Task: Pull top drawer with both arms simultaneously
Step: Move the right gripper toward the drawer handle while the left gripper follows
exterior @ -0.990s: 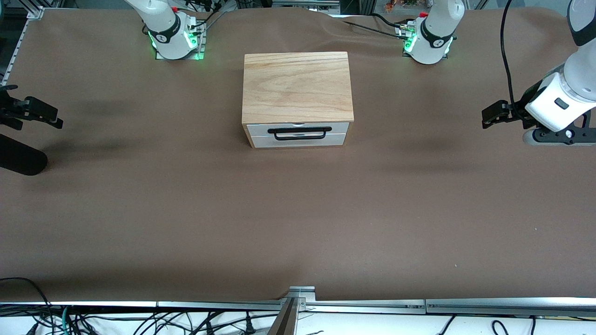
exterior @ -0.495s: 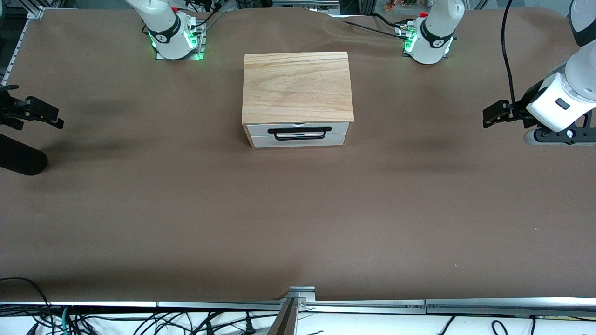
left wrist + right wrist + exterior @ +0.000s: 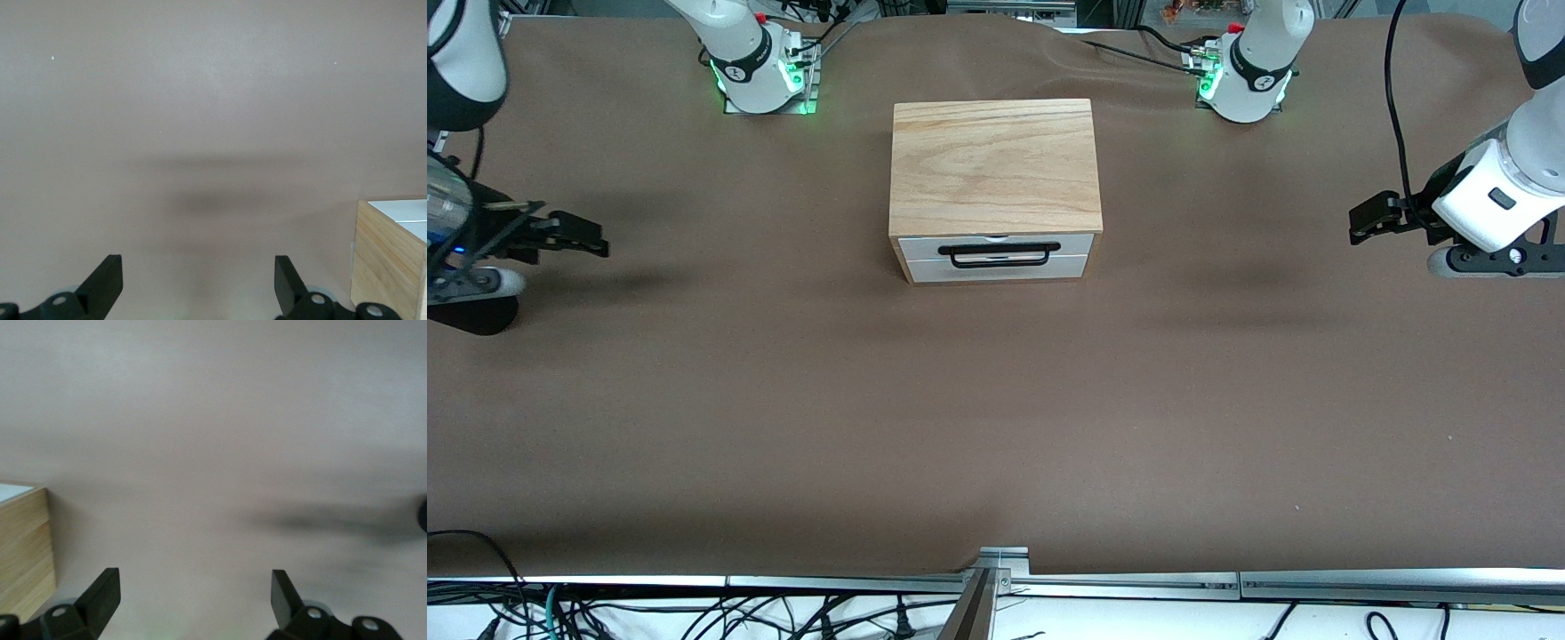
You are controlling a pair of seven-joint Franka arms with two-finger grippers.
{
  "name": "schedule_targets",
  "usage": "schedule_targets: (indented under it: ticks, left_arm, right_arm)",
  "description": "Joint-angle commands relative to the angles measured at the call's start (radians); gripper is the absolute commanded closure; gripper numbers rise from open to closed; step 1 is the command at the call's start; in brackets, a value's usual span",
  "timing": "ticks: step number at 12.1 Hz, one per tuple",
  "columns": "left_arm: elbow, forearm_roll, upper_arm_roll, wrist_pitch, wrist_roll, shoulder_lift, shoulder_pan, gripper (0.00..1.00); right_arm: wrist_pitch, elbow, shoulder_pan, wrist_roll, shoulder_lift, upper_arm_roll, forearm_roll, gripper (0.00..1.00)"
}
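The top drawer (image 3: 996, 246) is shut in the oak-topped box (image 3: 993, 164) mid-table, its white front and black wire handle (image 3: 1000, 255) facing the front camera. My left gripper (image 3: 1360, 222) is open and empty over the table at the left arm's end, well apart from the box; its fingers (image 3: 107, 280) show in the left wrist view, with the box's corner (image 3: 390, 250) in sight. My right gripper (image 3: 591, 240) is open and empty over the right arm's end; its fingers (image 3: 103, 590) and the box's side (image 3: 23, 553) show in the right wrist view.
A second white drawer front (image 3: 1000, 268) sits below the top drawer. Both arm bases (image 3: 760, 76) (image 3: 1245, 76) stand farther from the front camera than the box. The brown table cover (image 3: 996, 409) stretches to the metal rail (image 3: 996, 582) at the near edge.
My right gripper has moved toward the box from the table's end, its arm now in view. My left gripper has barely moved. The drawer stays shut.
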Motion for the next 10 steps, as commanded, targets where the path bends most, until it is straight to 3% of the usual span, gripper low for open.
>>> schedule_targets:
  ticks: [1,4,7,10]
  left_arm:
    - [-0.002,-0.026,-0.003,-0.011,0.018,-0.006,0.01,0.0]
    - [-0.002,-0.024,-0.003,-0.019,0.019,-0.006,0.01,0.0]
    - [-0.008,-0.024,-0.003,-0.02,0.018,-0.006,0.01,0.0]
    - [-0.011,-0.024,-0.005,-0.019,0.016,-0.003,0.008,0.0]
  right_arm:
    - [-0.023,0.008,0.012,0.001,0.015,0.012,0.094,0.0]
    - [-0.013,0.004,0.006,-0.002,0.072,0.01,0.289,0.0]
    - [-0.005,0.002,0.003,-0.056,0.143,0.009,0.544,0.0]
    - [0.029,-0.011,0.008,-0.103,0.196,0.012,0.663,0.0]
